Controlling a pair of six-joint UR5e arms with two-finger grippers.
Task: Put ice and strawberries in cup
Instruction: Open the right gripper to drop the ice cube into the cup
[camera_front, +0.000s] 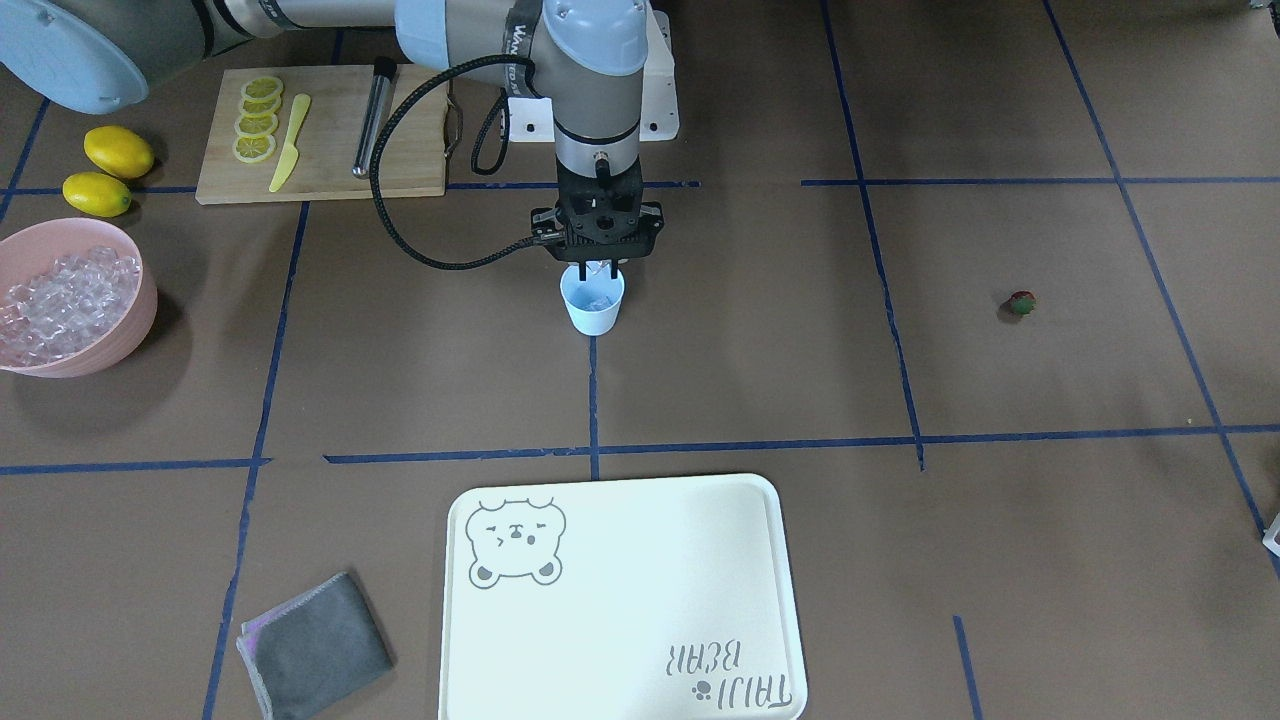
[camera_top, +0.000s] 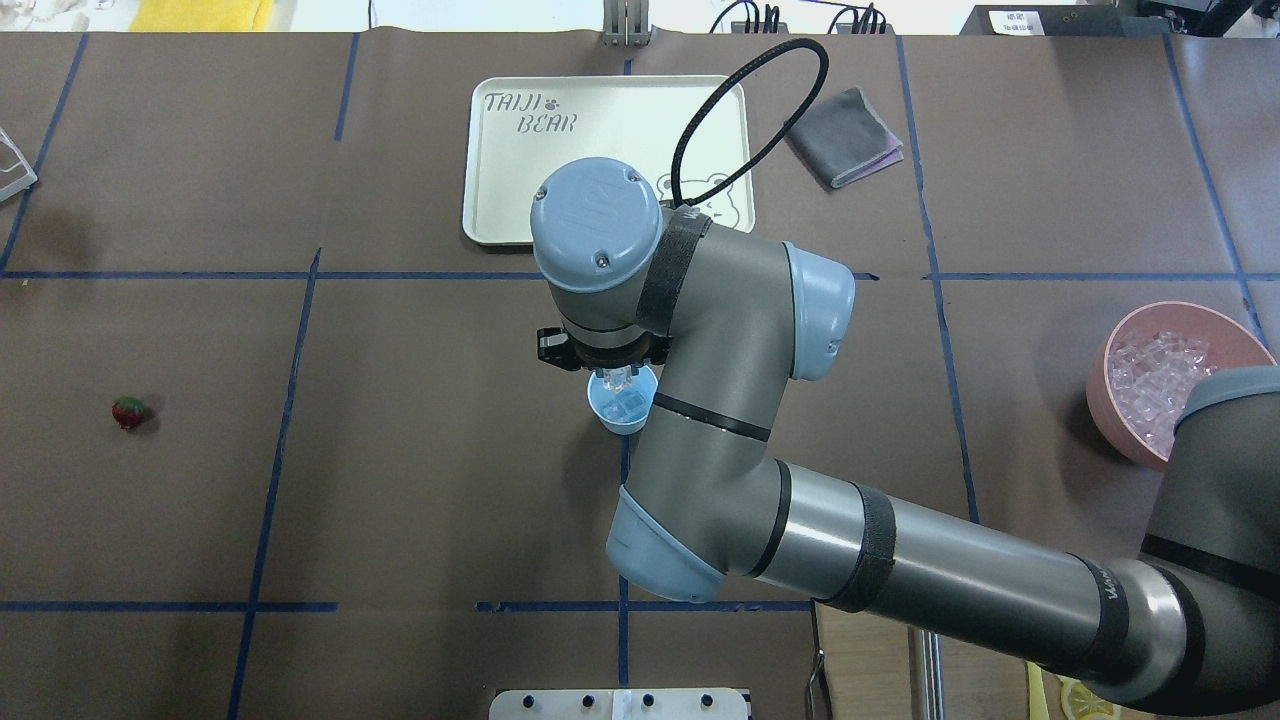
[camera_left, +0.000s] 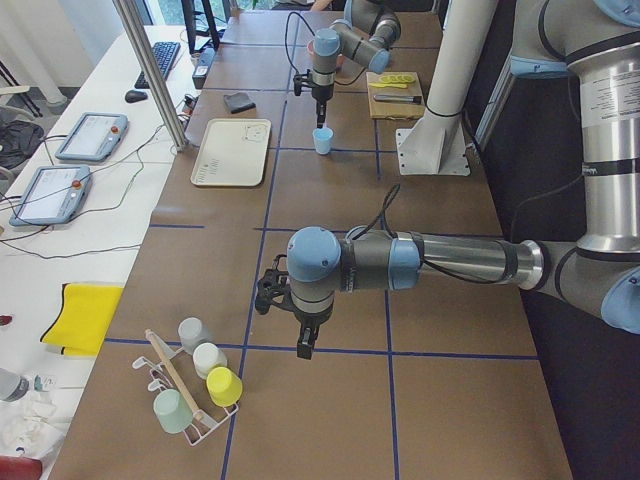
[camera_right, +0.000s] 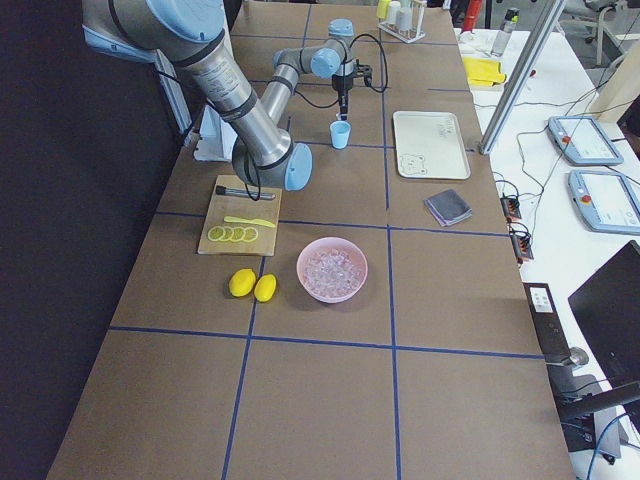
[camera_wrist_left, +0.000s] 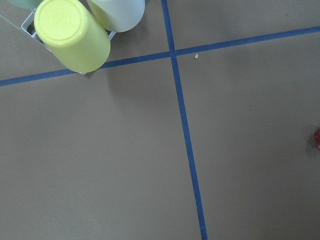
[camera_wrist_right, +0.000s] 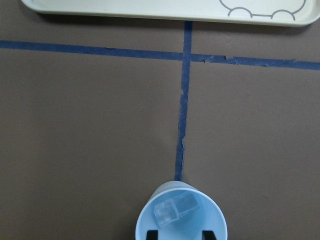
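Observation:
The pale blue cup (camera_front: 592, 310) stands at the table's middle on a blue tape line. My right gripper (camera_front: 597, 272) hangs straight over it, closed on an ice cube, its fingertips (camera_wrist_right: 151, 234) at the rim. Clear ice cubes (camera_wrist_right: 175, 210) lie inside the cup (camera_wrist_right: 180, 220). More ice (camera_front: 60, 295) fills a pink bowl (camera_front: 140, 310). The strawberry (camera_front: 1021, 303) lies alone on the table, far from the cup, and shows as a red speck at the edge of the left wrist view (camera_wrist_left: 317, 139). My left gripper (camera_left: 305, 345) hangs above bare table; I cannot tell whether it is open or shut.
A cream tray (camera_front: 620, 600) and a grey cloth (camera_front: 315, 645) lie beyond the cup. A cutting board (camera_front: 400, 150) carries lemon slices, a yellow knife and a dark tool; two lemons (camera_front: 118, 150) lie beside it. A rack of upturned cups (camera_left: 200, 385) stands near my left gripper.

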